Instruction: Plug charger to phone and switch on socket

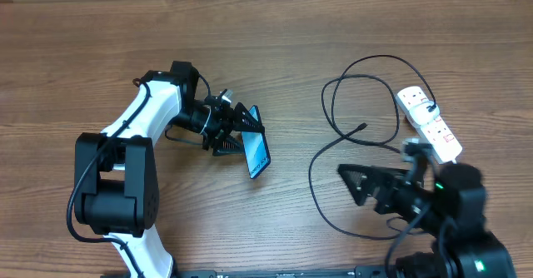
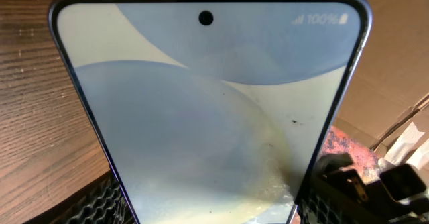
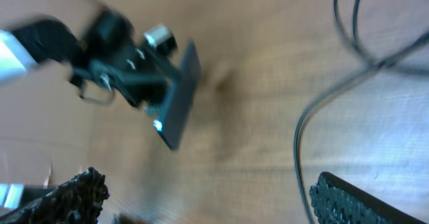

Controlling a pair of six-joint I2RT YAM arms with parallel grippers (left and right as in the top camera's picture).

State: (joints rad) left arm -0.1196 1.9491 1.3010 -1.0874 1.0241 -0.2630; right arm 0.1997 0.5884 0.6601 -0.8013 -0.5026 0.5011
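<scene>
Left tool (image 1: 243, 135) clamping phone (image 1: 260, 154) edges, charger (image 1: 361, 128) well apart

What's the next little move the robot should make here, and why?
Probably the right tool should reach forward to the phone and grasp it. That tool is open and empty, and the tip lies loose on the table. The left tool holds the phone tilted, ready for grasping.

phone (image 1: 259, 151) L; charger (image 1: 358, 130) mid-R, plugged in socket (image 1: 429, 124) far R.
</scene>
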